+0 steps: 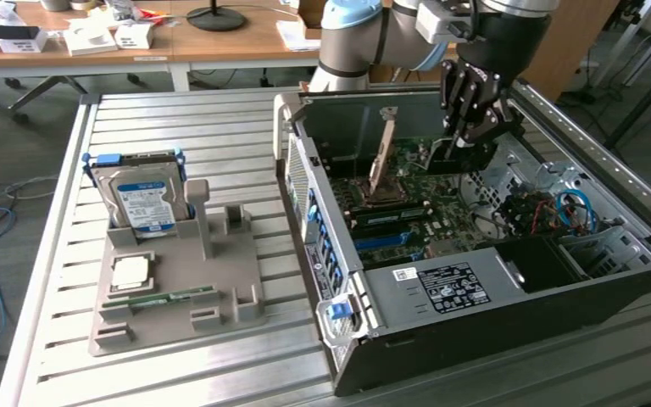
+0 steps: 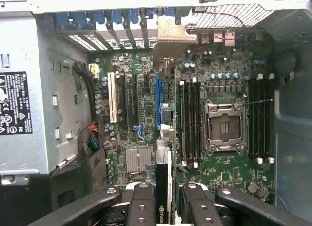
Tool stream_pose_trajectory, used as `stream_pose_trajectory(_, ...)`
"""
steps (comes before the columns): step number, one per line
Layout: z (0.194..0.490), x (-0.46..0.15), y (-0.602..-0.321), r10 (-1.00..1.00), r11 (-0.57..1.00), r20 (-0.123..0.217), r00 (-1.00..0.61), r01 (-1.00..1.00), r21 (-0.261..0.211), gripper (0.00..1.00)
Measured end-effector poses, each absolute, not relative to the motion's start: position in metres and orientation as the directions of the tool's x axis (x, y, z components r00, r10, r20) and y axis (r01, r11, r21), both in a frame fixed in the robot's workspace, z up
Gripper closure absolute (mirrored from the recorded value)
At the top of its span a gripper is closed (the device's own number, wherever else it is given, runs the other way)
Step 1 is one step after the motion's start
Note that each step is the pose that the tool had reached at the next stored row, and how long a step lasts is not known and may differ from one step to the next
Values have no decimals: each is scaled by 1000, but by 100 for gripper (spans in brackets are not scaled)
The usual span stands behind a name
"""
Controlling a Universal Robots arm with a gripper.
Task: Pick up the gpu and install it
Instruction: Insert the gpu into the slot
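The gpu [image 2: 165, 179] shows edge-on in the wrist view, a thin dark card with a green logo, standing upright between my gripper's [image 2: 165, 194] black fingers [image 2: 141, 199]. My gripper is shut on it. The card runs over the motherboard [image 2: 134, 118] beside the long blue slot [image 2: 158, 96], and its pale metal bracket [image 2: 170, 33] is still clear of the case's rear slot openings. In the exterior view my gripper [image 1: 470, 127] is lowered inside the open computer case [image 1: 439, 288], with the gpu [image 1: 458, 158] dark beneath it well above the board. The card's edge does not sit in a slot yet.
The CPU socket [image 2: 224, 126] and memory slots [image 2: 189, 121] lie beside the card. The power supply [image 2: 19, 109] and cables [image 1: 558, 212] crowd the case. On the exterior view's left, a grey holder [image 1: 179, 288] carries a hard drive [image 1: 142, 199], a CPU [image 1: 131, 271] and a RAM stick [image 1: 173, 298].
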State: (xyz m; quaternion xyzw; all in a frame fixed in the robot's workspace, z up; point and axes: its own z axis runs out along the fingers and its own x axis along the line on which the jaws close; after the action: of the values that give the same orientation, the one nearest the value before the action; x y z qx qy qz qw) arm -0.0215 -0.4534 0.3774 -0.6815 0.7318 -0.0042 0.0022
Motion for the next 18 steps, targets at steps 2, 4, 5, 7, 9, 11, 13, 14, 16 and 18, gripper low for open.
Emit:
stream_pose_trajectory(2,374,-22,-453,-998,70,3,-70,-998,-9,74)
stream_pose_trajectory(4,370,-22,-453,-998,69,3,-69,-998,-9,74)
stream_pose_trajectory(5,368,-22,-453,-998,68,3,-68,-998,-9,74)
stream_pose_trajectory(7,365,-23,-453,-998,67,3,-67,-998,-9,74)
stream_pose_trajectory(9,361,-23,-453,-998,65,3,-65,-998,-9,74)
stream_pose_trajectory(11,357,-24,-453,-998,64,3,-64,-998,-9,74)
stream_pose_trajectory(13,354,-24,-453,-998,62,2,-62,-998,-9,74)
stream_pose_trajectory(14,352,-25,-453,-998,61,3,-61,-998,-9,74)
stream_pose_trajectory(16,348,-25,-453,-998,59,3,-59,-998,-9,74)
stream_pose_trajectory(18,345,-26,-453,-998,57,3,-57,-998,-9,74)
